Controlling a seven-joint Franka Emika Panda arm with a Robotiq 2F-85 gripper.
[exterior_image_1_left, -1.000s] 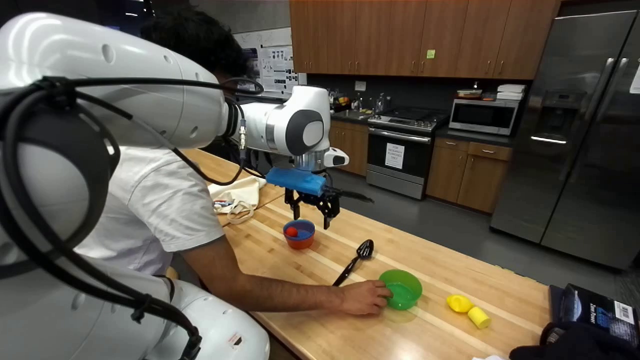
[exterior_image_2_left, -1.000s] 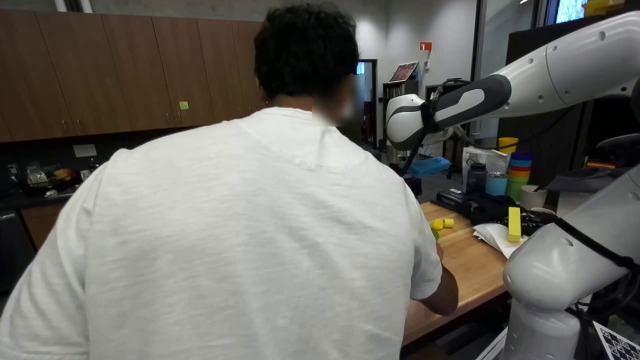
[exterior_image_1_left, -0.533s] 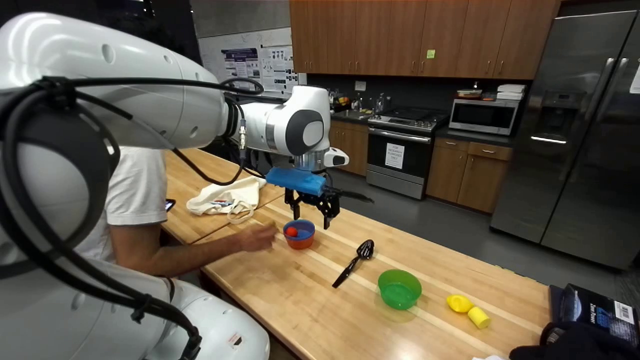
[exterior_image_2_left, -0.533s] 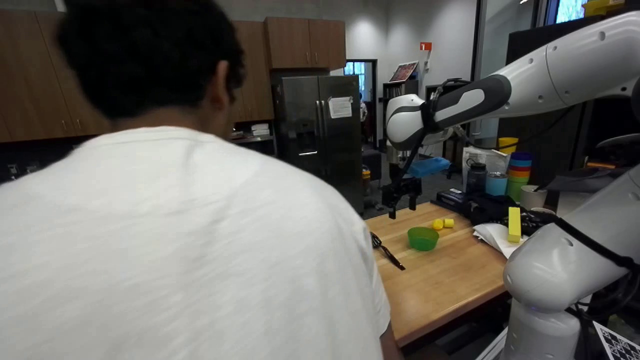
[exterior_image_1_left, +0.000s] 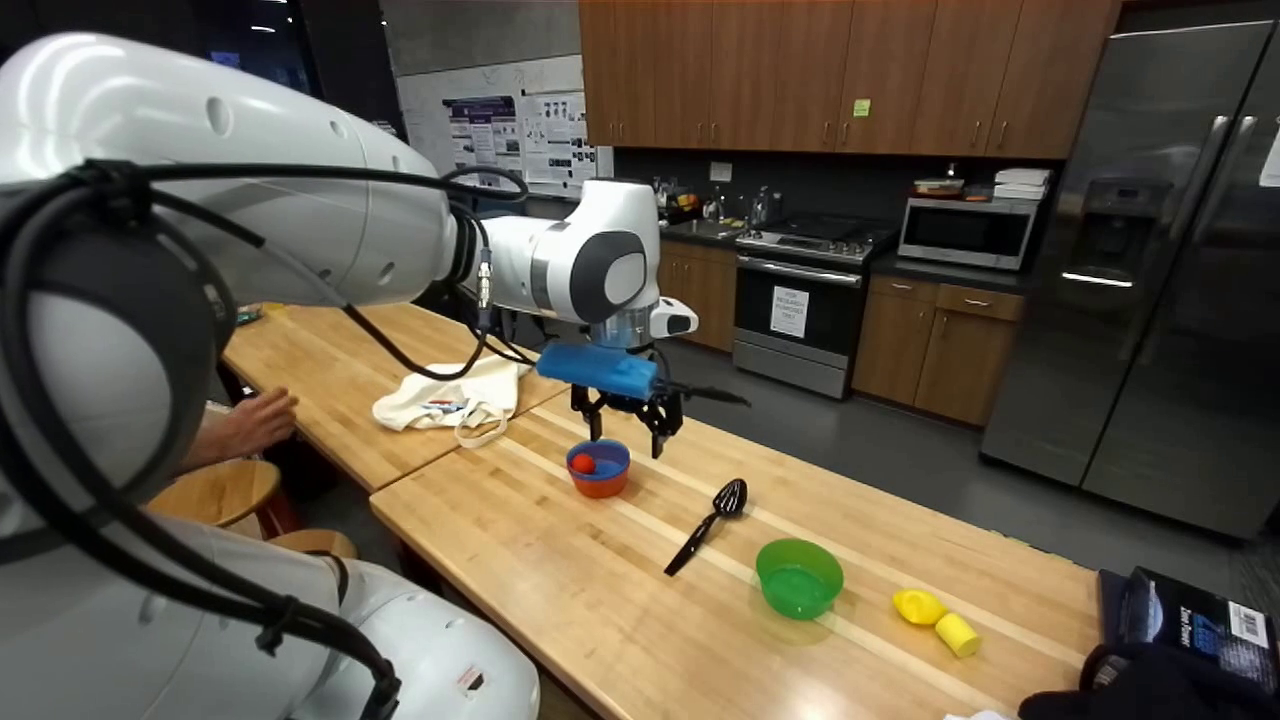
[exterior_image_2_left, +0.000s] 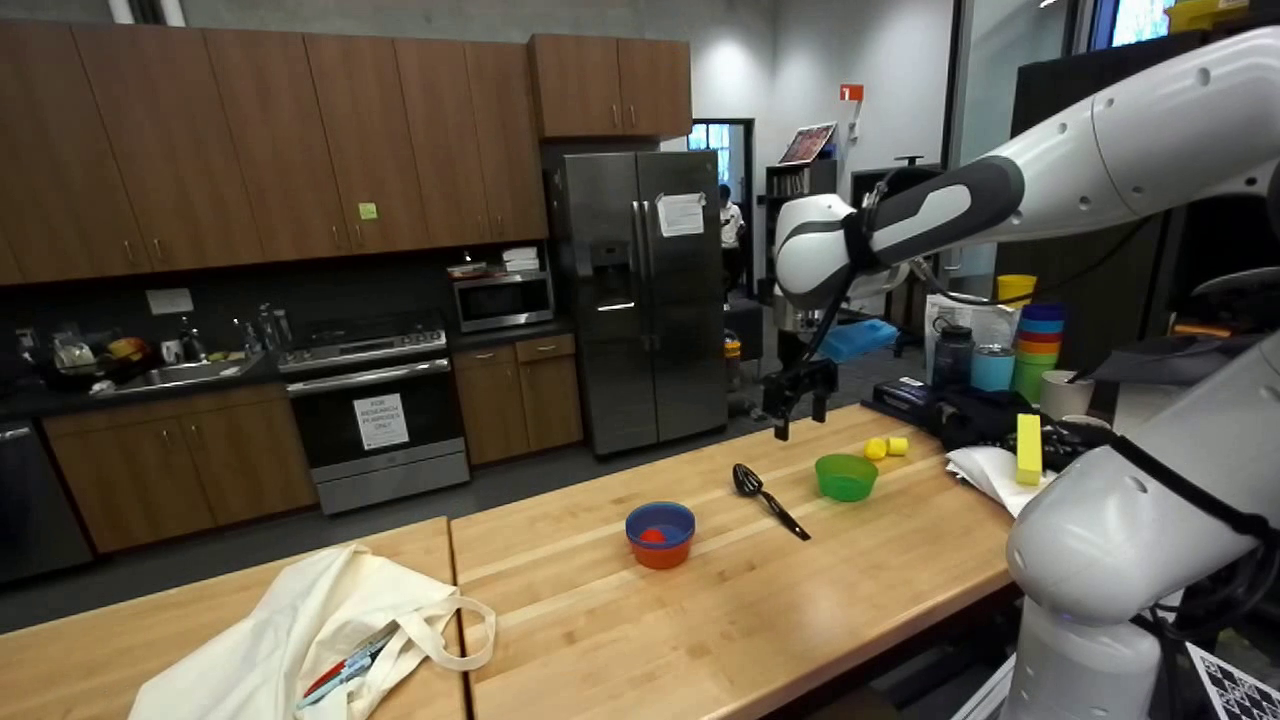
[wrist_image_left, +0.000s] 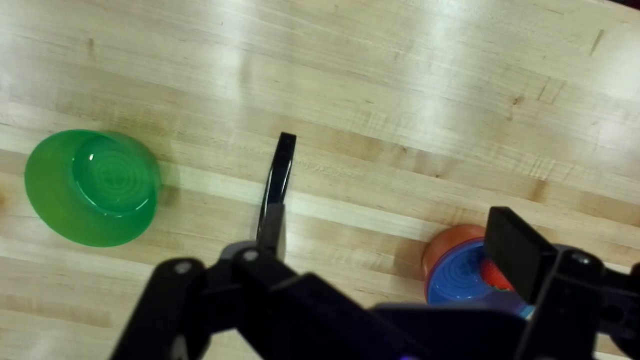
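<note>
While the gripper (exterior_image_1_left: 626, 446) hangs wide and empty, one red piece (exterior_image_1_left: 583, 463) sits in the blue bowl (wrist_image_left: 455, 277), the black spoon (exterior_image_1_left: 711, 519) lies ungrasped; I'd judge nothing done, everything left!

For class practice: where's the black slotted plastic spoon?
In both exterior views, the spoon lies left of the round green plastic bowl, right of the round blue plastic bowl.

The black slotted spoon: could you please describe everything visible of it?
The slotted spoon is glossy black, plastic-looking, with an oval slotted head and slim handle. It lies on the wooden table between the green bowl and the blue bowl, touching neither. The fingers hang clear, hiding its head in the wrist view.
</note>
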